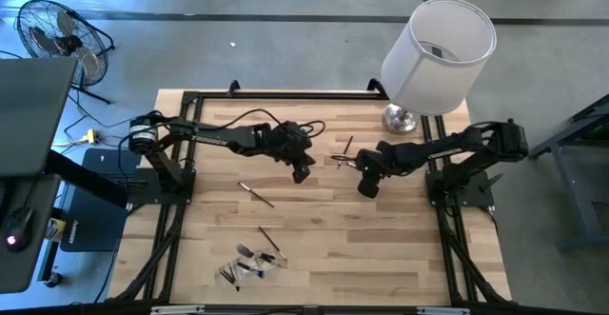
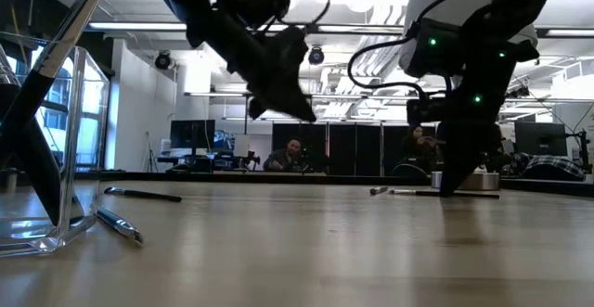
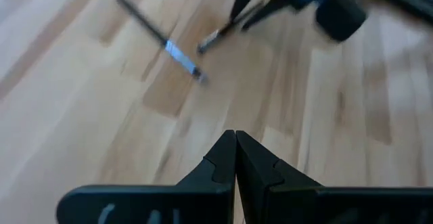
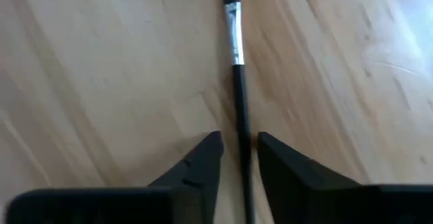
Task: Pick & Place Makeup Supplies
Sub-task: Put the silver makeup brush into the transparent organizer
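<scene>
Makeup brushes lie scattered flat on the wooden counter [image 1: 381, 248]: one thin brush [image 4: 237, 82] with a dark handle and a metal collar lies between the slightly parted fingers of the right hand [image 4: 238, 158], which does not yet grip it, and others lie near the clear pouch [image 1: 249, 263]. The left hand [image 3: 235, 158] hovers closed and empty above the counter. I judge the brush light, stiff and smooth, so it can roll; the handle middle is the best place to hold.
</scene>
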Tool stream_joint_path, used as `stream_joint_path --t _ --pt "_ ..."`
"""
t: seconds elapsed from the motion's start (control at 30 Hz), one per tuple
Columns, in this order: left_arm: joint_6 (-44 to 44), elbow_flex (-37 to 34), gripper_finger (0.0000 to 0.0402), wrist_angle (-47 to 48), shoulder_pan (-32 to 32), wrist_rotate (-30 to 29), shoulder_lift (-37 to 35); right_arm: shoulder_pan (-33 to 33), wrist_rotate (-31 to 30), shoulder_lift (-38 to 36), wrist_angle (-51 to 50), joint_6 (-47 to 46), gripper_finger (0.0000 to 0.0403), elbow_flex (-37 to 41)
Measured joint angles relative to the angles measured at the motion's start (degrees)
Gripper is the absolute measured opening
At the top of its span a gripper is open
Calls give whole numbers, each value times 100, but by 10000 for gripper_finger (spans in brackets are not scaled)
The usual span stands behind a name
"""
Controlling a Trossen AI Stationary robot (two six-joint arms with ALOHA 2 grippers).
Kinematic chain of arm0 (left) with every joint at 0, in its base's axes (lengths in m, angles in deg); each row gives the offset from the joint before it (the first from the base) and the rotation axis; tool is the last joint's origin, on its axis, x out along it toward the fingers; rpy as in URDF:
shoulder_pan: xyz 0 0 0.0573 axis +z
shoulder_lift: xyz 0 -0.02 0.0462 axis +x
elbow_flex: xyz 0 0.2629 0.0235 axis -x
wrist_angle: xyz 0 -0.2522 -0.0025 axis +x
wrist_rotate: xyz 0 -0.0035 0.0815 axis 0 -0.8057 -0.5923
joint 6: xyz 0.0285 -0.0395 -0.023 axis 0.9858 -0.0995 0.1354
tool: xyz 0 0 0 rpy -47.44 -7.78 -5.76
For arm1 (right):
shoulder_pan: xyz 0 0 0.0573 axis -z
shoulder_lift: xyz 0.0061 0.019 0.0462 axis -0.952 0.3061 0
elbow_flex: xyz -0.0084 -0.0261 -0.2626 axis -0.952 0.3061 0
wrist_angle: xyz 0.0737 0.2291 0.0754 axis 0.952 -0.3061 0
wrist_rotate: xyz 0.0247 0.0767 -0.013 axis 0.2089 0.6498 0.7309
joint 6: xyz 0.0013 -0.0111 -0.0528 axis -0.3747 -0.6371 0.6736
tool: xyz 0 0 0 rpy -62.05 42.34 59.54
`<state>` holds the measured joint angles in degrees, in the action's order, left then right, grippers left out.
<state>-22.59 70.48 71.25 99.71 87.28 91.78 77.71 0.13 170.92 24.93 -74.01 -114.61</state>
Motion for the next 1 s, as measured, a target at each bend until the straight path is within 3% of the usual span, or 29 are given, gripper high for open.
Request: stream_joint_path --t 0.1,0.17,0.3,0.6,1.0 --pt "94 0 0 -41 0 -1 -1 -169 39 53 140 -101 28 1" --pt "318 1 0 -45 -2 4 -11 -317 -80 46 261 -227 12 25" --pt "661 -2 0 -44 -85 -28 -8 -590 -236 69 531 -370 24 -51" --pt "2098 -2 0 -53 -303 -58 -8 -970 561 130 1448 -349 7 -133" --pt "2488 -21 0 -535 -614 1 725 -1356 473 928 2576 -516 3 -194"
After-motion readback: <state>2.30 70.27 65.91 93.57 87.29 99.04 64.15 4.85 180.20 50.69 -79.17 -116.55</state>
